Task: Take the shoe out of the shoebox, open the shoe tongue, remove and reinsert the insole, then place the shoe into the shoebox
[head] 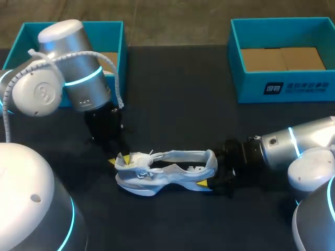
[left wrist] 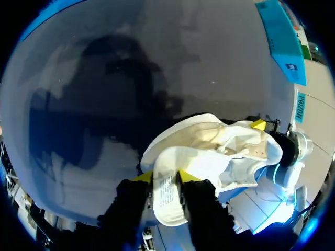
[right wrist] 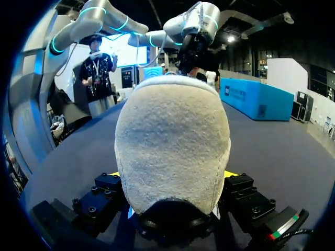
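On the dark counter [head: 172,94] the shoe [head: 167,175] is held between left hand [head: 119,160] and right hand [head: 209,177]. From the left wrist, its tongue [left wrist: 166,196] is seen pinched by that hand. From the right wrist, its heel [right wrist: 172,151] is seen clamped.

The teal cardboard shoebox [head: 251,90] at the table's right bears a small black logo square and a line of dark characters on its front wall, too small to make out. A white tag [left wrist: 166,192] on the white fabric shoe [left wrist: 209,151] carries fine grey print, likewise unreadable
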